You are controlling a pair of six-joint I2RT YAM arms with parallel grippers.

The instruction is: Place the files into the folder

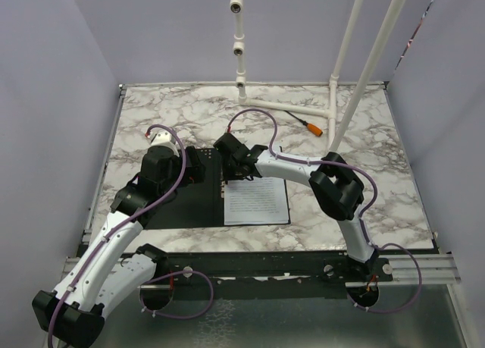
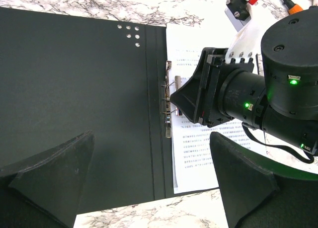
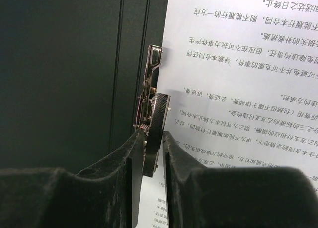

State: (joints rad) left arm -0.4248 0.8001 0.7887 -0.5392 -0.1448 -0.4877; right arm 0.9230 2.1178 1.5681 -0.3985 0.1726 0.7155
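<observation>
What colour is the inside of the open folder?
Black; the folder has a silver metal clip at its spine. Clearest in the left wrist view.

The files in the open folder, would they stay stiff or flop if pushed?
Probably floppy: the files look like thin sheets lying flat. Likely light and apt to slide on the smooth black folder. Their edge meets the metal clip, so pushing there might buckle them.

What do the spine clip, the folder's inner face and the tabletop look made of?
The spine clip looks like polished metal: silvery, bright glints. The folder inside looks like matte black card or plastic, without sheen; which is unclear. The table is white with grey veins: marble or marble-print laminate.
</observation>
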